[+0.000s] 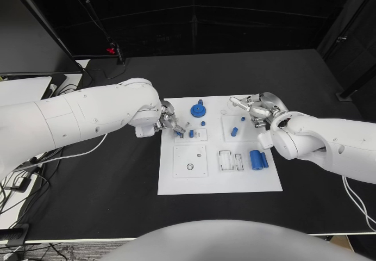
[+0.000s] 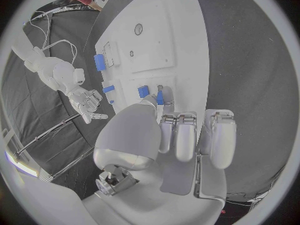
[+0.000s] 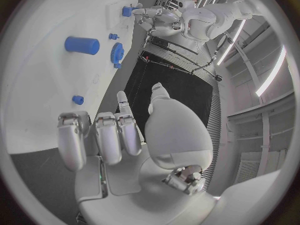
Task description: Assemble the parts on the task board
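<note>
Left hand (image 1: pixel 171 126) pinches a small blue part (image 2: pixel 160 97) upright over the left edge of the task board (image 1: pixel 219 182). Near the board's right edge a blue cylinder (image 1: pixel 256 159) lies lengthwise, front to back. Right hand (image 1: pixel 255 112) hovers above the board's far right, fingers spread, holding nothing. From the right wrist, a blue gear (image 3: pixel 117 53) stands beyond that cylinder.

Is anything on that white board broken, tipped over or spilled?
Nothing stands out. The white board lies flat and square on the table, and the blue pieces, such as the gear and cylinder, sit tidily on it. No damage or spill shows.
</note>
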Action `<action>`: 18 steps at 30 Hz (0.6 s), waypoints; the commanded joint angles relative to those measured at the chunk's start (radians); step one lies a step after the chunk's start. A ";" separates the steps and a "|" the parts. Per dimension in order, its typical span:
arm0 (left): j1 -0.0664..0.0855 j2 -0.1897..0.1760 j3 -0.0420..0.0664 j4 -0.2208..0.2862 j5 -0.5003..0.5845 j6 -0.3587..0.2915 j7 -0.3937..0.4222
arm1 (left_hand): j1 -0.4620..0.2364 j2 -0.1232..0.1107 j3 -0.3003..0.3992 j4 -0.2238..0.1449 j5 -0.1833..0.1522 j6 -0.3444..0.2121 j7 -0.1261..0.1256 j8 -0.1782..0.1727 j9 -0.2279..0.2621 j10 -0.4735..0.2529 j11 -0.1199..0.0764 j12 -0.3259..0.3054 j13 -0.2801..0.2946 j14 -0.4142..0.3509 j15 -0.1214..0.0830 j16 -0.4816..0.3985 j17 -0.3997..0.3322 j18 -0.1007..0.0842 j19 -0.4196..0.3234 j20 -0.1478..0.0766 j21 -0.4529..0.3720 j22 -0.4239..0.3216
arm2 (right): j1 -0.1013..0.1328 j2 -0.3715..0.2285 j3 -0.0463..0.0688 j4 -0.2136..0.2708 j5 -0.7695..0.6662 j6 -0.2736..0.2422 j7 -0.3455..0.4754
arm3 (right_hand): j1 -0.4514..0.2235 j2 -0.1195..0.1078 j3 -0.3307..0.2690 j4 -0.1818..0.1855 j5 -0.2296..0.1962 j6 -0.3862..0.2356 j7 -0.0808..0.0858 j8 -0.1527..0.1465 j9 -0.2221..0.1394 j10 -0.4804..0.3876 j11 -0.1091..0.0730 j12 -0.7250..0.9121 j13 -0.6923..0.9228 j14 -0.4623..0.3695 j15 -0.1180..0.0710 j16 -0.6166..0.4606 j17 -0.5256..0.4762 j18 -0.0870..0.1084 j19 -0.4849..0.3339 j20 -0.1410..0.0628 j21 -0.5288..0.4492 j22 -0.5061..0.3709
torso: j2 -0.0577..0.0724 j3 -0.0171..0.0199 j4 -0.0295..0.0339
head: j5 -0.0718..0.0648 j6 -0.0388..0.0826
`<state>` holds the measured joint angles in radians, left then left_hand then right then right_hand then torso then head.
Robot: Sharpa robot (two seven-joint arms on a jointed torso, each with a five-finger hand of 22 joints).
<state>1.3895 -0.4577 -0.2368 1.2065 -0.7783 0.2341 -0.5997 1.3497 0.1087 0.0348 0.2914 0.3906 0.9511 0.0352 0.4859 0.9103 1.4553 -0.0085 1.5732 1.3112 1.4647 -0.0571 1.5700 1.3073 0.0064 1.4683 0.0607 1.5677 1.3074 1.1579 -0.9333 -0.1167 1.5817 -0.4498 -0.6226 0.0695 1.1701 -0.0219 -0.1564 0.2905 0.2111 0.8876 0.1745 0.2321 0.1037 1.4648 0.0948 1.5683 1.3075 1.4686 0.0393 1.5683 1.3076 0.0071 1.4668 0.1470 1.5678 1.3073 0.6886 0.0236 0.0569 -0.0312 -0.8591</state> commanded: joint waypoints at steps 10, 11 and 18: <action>-0.003 0.012 0.001 -0.011 -0.009 0.007 0.001 | 0.120 0.121 0.010 0.002 0.001 0.006 -0.001 0.001 0.001 0.115 -0.014 -0.002 0.260 0.106 -0.006 0.001 0.263 -0.006 0.102 -0.002 0.003 0.263 | 0.001 -0.001 0.000 0.004 -0.003 0.005 0.008 | -0.003 0.008 -0.008 0.000 0.002 -0.009 -0.001 0.008 0.001 0.106 0.006 0.003 0.263 0.102 0.003 0.002 0.263 -0.004 0.097 0.005 -0.005 0.260 | 0.000 0.0002 -0.0004 | 0.000 -0.003; -0.004 0.012 0.001 -0.012 -0.009 0.006 0.001 | 0.120 0.121 0.010 0.002 0.001 0.006 -0.001 0.001 0.001 0.115 -0.014 -0.002 0.260 0.106 -0.006 0.001 0.263 -0.006 0.102 -0.002 0.003 0.263 | 0.001 -0.001 0.000 0.004 -0.003 0.005 0.008 | -0.003 0.008 -0.008 0.000 0.002 -0.009 -0.001 0.008 0.001 0.106 0.006 0.003 0.263 0.102 0.003 0.002 0.263 -0.004 0.097 0.005 -0.005 0.260 | 0.000 0.0002 -0.0003 | 0.000 -0.004; -0.006 0.010 0.001 -0.016 -0.009 -0.001 0.006 | 0.120 0.121 0.010 0.002 0.001 0.006 -0.001 0.001 0.001 0.115 -0.014 -0.002 0.260 0.106 -0.006 0.001 0.263 -0.006 0.102 -0.002 0.003 0.263 | 0.001 0.000 0.000 0.003 -0.003 0.005 0.008 | -0.003 0.008 -0.008 0.000 0.002 -0.009 -0.001 0.008 0.001 0.106 0.006 0.003 0.263 0.102 0.003 0.002 0.263 -0.004 0.097 0.005 -0.005 0.260 | 0.000 -0.0007 -0.0006 | 0.002 -0.003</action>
<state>1.3844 -0.4476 -0.2356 1.1919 -0.7814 0.2338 -0.5973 1.3494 0.1089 0.0377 0.2943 0.3906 0.9522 0.0369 0.4821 0.9092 1.4553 -0.0085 1.5753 1.3111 1.4645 -0.0568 1.5700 1.3073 0.0064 1.4683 0.0607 1.5677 1.3074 1.1579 -0.9341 -0.1167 1.5822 -0.4498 -0.6225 0.0695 1.1701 -0.0219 -0.1564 0.2905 0.2111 0.8845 0.1714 0.2362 0.1036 1.4648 0.0948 1.5683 1.3075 1.4687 0.0393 1.5683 1.3074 0.0072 1.4668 0.1470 1.5678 1.3073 0.6883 0.0237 0.0565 -0.0316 -0.8629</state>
